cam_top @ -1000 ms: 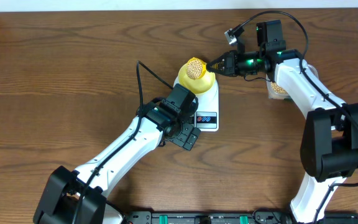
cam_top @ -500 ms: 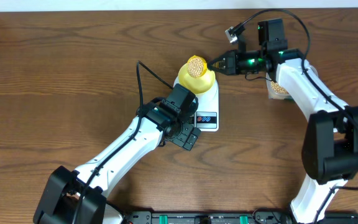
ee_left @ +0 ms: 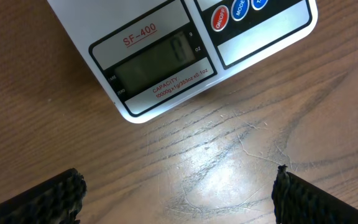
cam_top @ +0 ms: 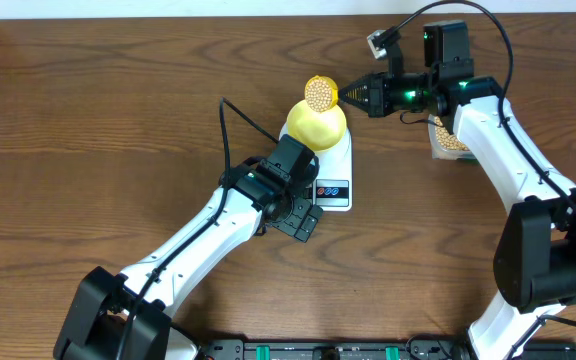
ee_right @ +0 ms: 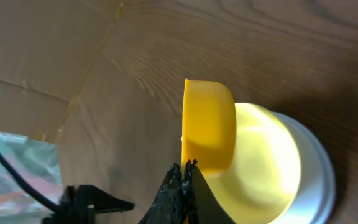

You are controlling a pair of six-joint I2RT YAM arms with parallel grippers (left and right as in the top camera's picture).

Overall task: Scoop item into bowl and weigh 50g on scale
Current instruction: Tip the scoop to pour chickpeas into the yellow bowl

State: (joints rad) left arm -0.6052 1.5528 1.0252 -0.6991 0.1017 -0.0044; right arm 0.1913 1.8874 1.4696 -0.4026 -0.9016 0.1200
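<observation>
Tabletop (cam_top: 118, 120): beans (cam_top: 319, 93) in scoop (ee_right: 208, 127) at right gripper (cam_top: 345, 97), over bowl (cam_top: 316, 128)

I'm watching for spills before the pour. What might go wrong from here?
The scoop, clamped in the right gripper, is heaped with beans and is held by the far edge of the small bowl; tipping it may scatter beans onto the scale or table. The open left gripper hovers just by the scale's front; a nudge might upset the reading.
</observation>
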